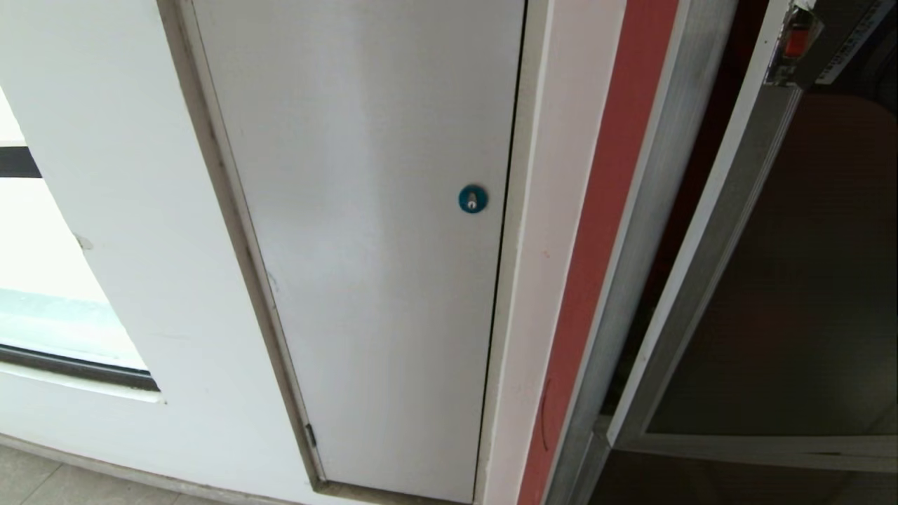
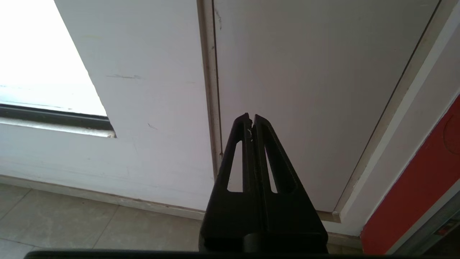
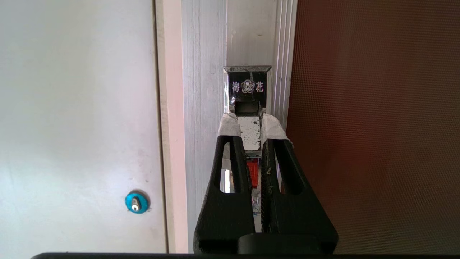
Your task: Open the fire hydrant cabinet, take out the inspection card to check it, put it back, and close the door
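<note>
The right gripper (image 3: 249, 124) is pinched onto the latch (image 3: 248, 108) of the door (image 3: 373, 126), its two taped fingertips (image 3: 230, 125) pressed against either side of the latch's worn silver tab, so the jaws stand narrow with the tab caught between them. Just behind the fingertips, down between the black fingers, the latch's orange-red button (image 3: 252, 172) shows through the gap. Past the fingertips sits the shiny latch plate with its small flower emblem. To one side of the gripper lies the dark tinted glass of the door; to the other side runs the brushed silver frame, then a pale strip of wall, and beyond that the grey-white panel (image 3: 79, 126) with its round blue lock (image 3: 136, 202). In the head view the door (image 1: 793, 280) stands ajar, swung a little out from the fire hydrant cabinet (image 1: 652, 210), leaving a dark gap along the cabinet's silver frame, with the latch (image 1: 796, 45) high at the door's edge. The inspection card is not visible. The left gripper (image 2: 251, 120) hangs idle low before the grey-white panel, its fingers pressed together on nothing, with floor tiles (image 2: 72, 219) below.
</note>
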Controlling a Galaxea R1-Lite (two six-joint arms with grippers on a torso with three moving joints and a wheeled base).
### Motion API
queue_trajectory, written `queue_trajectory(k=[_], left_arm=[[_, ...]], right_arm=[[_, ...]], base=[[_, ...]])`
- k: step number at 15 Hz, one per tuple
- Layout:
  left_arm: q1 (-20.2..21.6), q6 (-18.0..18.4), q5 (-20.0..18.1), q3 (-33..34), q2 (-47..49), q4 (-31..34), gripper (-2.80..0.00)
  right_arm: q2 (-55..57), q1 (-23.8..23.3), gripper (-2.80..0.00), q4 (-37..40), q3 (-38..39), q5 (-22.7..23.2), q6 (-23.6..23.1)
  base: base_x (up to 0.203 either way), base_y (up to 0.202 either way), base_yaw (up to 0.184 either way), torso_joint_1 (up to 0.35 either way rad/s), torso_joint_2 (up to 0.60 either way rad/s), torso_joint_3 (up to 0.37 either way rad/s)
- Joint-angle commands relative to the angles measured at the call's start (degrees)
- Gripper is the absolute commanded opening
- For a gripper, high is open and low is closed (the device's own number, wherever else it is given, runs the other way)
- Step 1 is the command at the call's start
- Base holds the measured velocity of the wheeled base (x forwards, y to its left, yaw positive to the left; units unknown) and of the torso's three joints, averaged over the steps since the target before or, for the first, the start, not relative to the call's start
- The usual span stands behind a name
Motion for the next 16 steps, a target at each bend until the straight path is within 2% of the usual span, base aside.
queue_trajectory(k=[1, 2, 3, 9, 12, 16], left_arm=[[0.0, 0.0, 0.0, 0.3, 0.0, 0.0, -2.80], [0.0, 0.0, 0.1, 0.3, 0.1, 0.0, -2.80], [0.0, 0.0, 0.0, 0.3, 0.1, 0.0, -2.80], [0.0, 0.0, 0.1, 0.3, 0.0, 0.0, -2.80], [0.0, 0.0, 0.1, 0.3, 0.1, 0.0, -2.80], [0.0, 0.0, 0.0, 0.3, 0.1, 0.0, -2.80]], right_arm=[[-0.3, 0.0, -2.80, 0.3, 0.6, -0.4, -0.1], [-0.7, 0.0, -2.80, 0.4, 0.7, -0.4, -0.1], [-0.8, 0.0, 0.00, 0.4, 0.7, -0.3, -0.2], [-2.2, 1.5, 0.00, 0.7, 0.5, -0.1, -2.5], [-5.9, 3.9, 0.00, 4.1, 2.7, -0.1, -2.4], [-10.8, 4.3, 0.00, 6.6, 6.3, -0.2, -2.4]], base=[[0.000, 0.000, 0.000, 0.000, 0.00, 0.000], [0.000, 0.000, 0.000, 0.000, 0.00, 0.000], [0.000, 0.000, 0.000, 0.000, 0.00, 0.000], [0.000, 0.000, 0.000, 0.000, 0.00, 0.000], [0.000, 0.000, 0.000, 0.000, 0.00, 0.000], [0.000, 0.000, 0.000, 0.000, 0.00, 0.000]])
